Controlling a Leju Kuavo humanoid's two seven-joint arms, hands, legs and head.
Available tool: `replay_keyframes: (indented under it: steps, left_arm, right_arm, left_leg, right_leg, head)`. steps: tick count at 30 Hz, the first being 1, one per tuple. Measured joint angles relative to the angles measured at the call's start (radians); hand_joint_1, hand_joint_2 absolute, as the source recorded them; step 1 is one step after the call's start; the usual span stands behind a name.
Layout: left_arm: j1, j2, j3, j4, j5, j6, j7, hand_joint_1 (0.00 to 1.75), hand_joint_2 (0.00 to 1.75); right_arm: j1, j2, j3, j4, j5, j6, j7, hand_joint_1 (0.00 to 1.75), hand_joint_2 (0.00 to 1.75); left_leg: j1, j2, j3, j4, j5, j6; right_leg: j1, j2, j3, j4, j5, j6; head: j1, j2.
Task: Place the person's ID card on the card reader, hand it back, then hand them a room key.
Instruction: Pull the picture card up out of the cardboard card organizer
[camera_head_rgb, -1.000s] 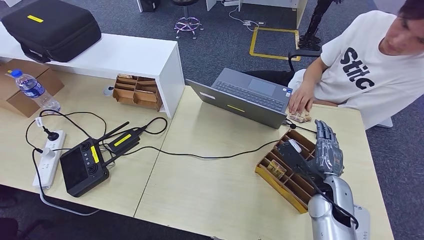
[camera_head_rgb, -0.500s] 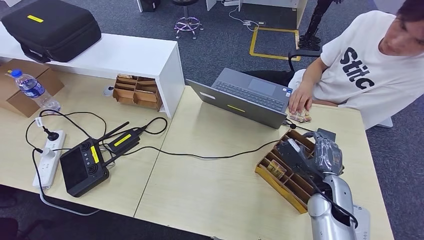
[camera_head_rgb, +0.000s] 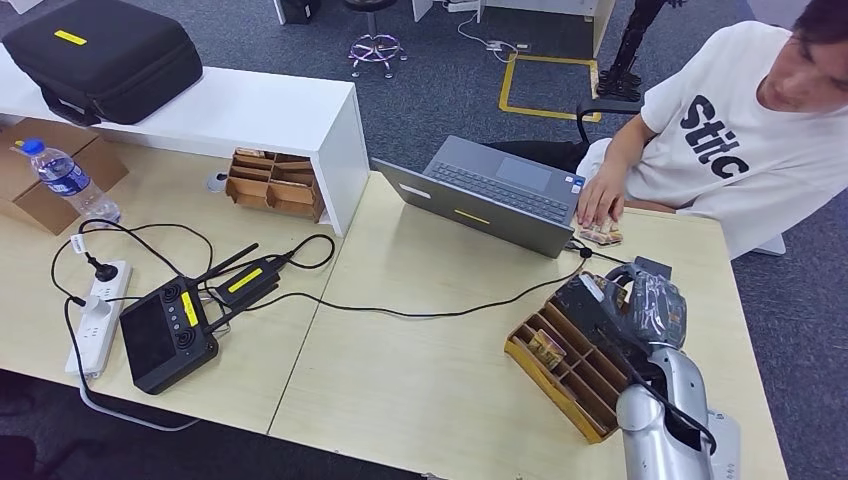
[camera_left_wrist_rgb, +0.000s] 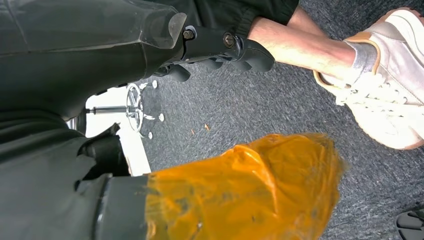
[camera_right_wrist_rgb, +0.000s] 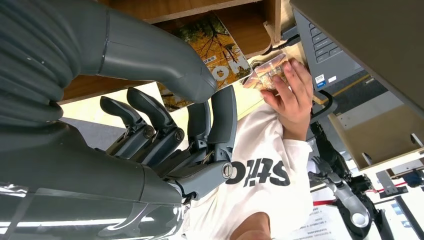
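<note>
- Seemingly the robot was holding a card: its right hand (camera_head_rgb: 655, 305), fingers curled with the card held against the thumb, hovered over the wooden divided tray (camera_head_rgb: 560, 365).
- Next, it needed to lift the card away from the tray.
- Nearby, the person's hand (camera_head_rgb: 600, 205) rested on a small packet beside the laptop (camera_head_rgb: 490, 195) on the pale tabletop (camera_head_rgb: 420, 390); grey carpet lay beyond.
- The left hand (camera_left_wrist_rgb: 215, 50) was open.

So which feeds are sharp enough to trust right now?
Head view: evenly lit, sharp across the desk, tray clear. Right wrist view: crisp on the right hand and card. Left wrist view: the orange shape up close is blurred; the carpet is sharper.
</note>
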Motion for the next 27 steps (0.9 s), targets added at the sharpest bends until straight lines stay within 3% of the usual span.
replay_keyframes:
  steps: [13,27]
  left_arm:
    - [0.0,0.0,0.0,0.0,0.0,0.0,0.0,0.0,0.0]
    - [0.0,-0.004,0.0,0.0,0.0,-0.005,0.0,0.0,0.0]
  right_arm:
    - [0.002,0.0,-0.006,-0.026,-0.004,-0.037,-0.034,1.75,1.75]
    - [0.011,0.011,0.013,-0.307,-0.019,-0.061,-0.047,1.75,1.75]
  left_leg:
    - [0.0,0.0,0.0,0.0,0.0,0.0]
    - [0.0,0.0,0.0,0.0,0.0,0.0]
  right_leg:
    - [0.0,0.0,0.0,0.0,0.0,0.0]
    - [0.0,0.0,0.0,0.0,0.0,0.0]
  head:
    - [0.0,0.0]
    - [0.0,0.0]
